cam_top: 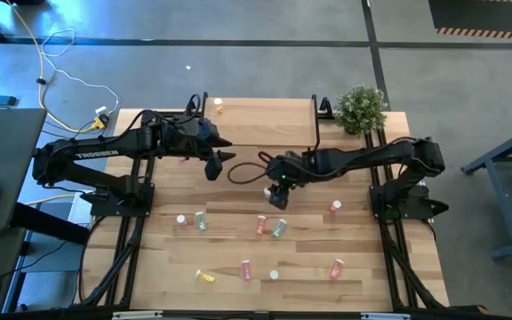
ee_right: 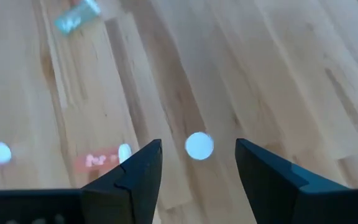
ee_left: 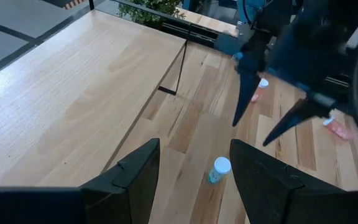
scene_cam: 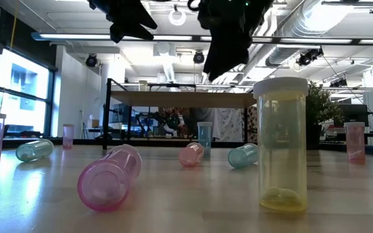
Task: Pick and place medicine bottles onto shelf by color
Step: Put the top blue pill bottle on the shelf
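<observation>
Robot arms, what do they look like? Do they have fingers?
Both arms are dark, jointed metal. The left arm has white TROSSEN lettering on its side; the right arm trails a looping dark cable. The left gripper and the right gripper each end in two flat, dark, tapering fingers.

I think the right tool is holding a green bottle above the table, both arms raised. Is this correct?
Not quite. The right tool is open and empty; the right wrist view shows a standing white-capped bottle below its fingers. Both arms are raised, as you said.
</observation>
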You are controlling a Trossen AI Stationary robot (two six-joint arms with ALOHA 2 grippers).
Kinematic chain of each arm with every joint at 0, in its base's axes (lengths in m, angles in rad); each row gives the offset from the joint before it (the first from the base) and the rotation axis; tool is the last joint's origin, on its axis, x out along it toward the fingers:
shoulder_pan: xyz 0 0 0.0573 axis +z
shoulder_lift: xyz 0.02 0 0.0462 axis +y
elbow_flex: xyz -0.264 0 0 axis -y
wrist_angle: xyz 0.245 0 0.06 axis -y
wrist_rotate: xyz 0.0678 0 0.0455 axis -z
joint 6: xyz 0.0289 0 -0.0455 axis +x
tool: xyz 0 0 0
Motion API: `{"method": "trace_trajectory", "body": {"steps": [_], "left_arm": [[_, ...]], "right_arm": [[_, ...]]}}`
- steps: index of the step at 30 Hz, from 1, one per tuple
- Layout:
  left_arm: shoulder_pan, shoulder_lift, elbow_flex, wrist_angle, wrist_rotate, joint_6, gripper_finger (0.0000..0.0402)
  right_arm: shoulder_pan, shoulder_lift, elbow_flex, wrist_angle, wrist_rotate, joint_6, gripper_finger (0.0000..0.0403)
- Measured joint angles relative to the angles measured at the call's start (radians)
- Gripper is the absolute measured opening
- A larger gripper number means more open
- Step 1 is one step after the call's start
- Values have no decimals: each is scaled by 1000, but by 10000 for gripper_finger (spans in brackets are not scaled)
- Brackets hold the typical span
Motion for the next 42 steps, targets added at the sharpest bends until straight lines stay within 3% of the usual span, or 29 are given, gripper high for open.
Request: {"method": "trace_trajectory", "body": {"steps": [6,22,37,42], "left_arm": [[0,0,0,0,-1,0,184],[0,0,0,0,-3,0,184],[0,0,0,1,-11,0,184],[0,0,0,1,-42,0,184]], "right_arm": [[-3,65,0,30,-5,-80,195],[-32,190,0,48,-43,-75,195],[-51,239,-1,65,-86,-81,195],[-51,239,-1,64,-88,-82,174]]}}
